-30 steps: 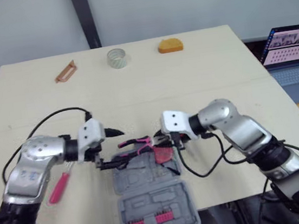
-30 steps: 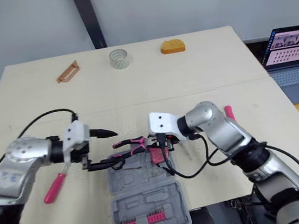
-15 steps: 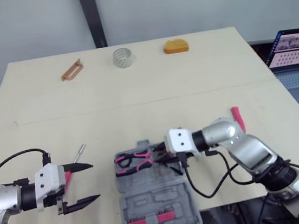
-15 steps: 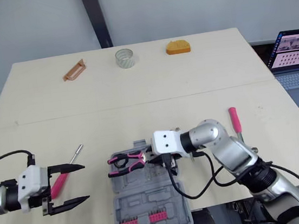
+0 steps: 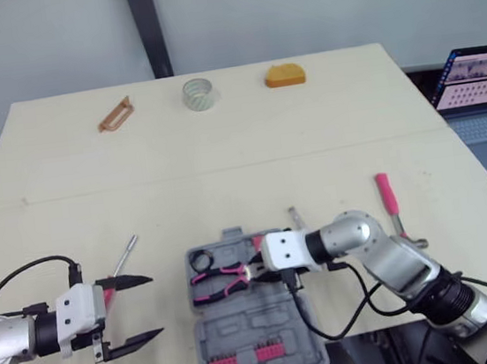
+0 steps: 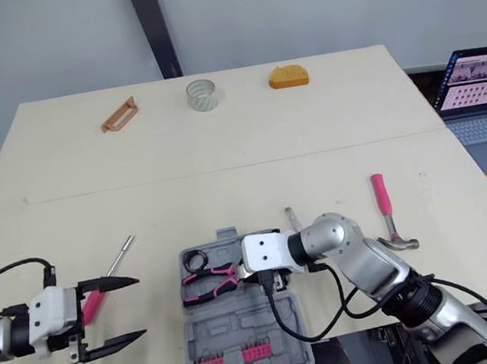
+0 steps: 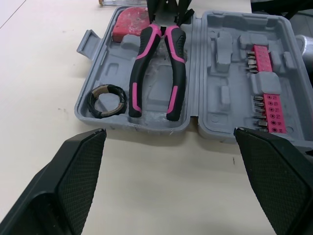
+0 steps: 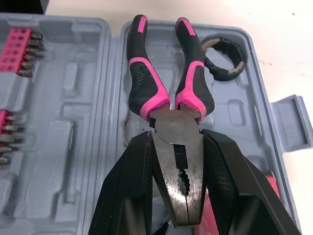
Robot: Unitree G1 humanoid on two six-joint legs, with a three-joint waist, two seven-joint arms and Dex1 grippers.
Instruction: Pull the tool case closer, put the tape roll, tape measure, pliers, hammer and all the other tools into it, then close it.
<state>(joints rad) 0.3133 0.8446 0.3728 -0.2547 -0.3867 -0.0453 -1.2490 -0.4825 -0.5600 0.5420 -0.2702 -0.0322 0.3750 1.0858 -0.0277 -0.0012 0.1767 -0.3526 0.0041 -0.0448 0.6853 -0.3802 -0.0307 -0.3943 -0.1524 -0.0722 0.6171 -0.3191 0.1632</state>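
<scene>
Seating the pliers (image 8: 168, 105) in the open tool case (image 5: 244, 328), which lies at the middle of the tabletop's near edge. The right gripper (image 8: 176, 142) clasps the pliers by the steel head, one finger on each side. The pliers' long axis runs roughly parallel to the near edge, with the pink-and-black handles pointing away from the gripper toward the left edge. They rest in the case's far half, just beside a small dark tape ring (image 7: 107, 100); the near half carries a row of pink bit holders (image 7: 264, 88).

The left gripper (image 5: 139, 308) hangs near the near-left corner with its fingers spread wide and nothing between them. It faces the case along that same axis.

The likely step is letting go of the head so the pliers settle into the tray. A pink-handled screwdriver (image 6: 121, 253) lies just beside the left gripper, so the left arm is nearer to it. The hammer (image 6: 382, 200) lies toward the right edge, nearer the right arm. A clear roll (image 5: 198, 93) and a yellow bread-shaped thing sit along the far edge, well apart from both grippers.
</scene>
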